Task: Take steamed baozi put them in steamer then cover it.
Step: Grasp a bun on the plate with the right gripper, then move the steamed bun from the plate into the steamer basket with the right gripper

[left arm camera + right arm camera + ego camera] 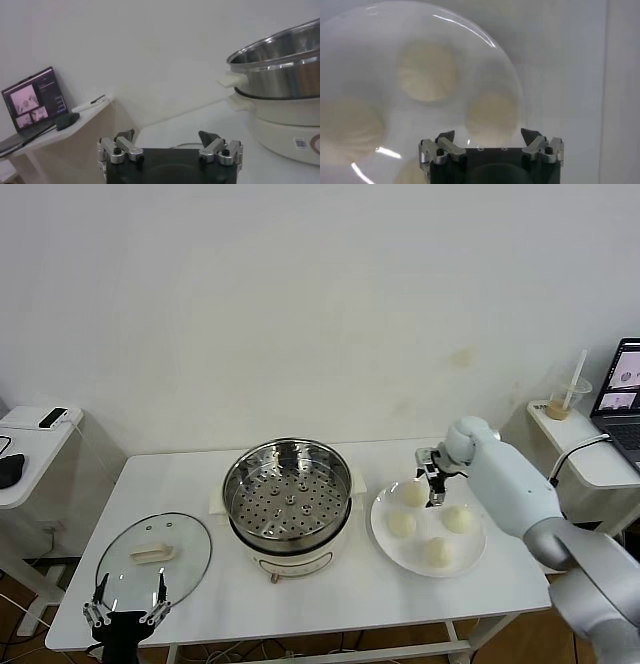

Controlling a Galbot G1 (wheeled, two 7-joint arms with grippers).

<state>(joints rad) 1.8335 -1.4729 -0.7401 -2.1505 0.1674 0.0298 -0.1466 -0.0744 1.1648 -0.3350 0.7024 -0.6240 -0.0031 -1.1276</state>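
A: Right gripper (436, 482) spread wide, holding nothing, poised over the far edge of the plate (382, 536), just above the rear bun (414, 494).

B: From the wrist?

A: Both fingertips (446, 136) apart, one bun (490, 116) straight below between them, another (427, 71) farther out. Not touching yet, by the look of it.

B: Count of buns (401, 525)?

A: Four, all on the plate, right of the steamer (287, 492). None in the tray.

B: Steamer?

A: Open, perforated tray bare, mid-table, close beside the plate.

B: Lid?

A: Lying flat at the near left corner, handle up (154, 555). Left gripper (128, 604) parked just in front of it, spread open, holding nothing.

B: Handling?

A: Probably light and soft, so easily dented. Smooth dome, likely a bit slippery or tacky. Best taken across the widest part, low on the sides, with a gentle close only. Too hard would likely crush; too high would likely let it squirt out.

B: Risks?

A: Nudging the neighbour buns, set close together. Dragging the plate, likely light. Clipping the steamer rim on the way over.

B: Lid, later?

A: Glass, so fragile and heavier. Handle the only sensible hold.
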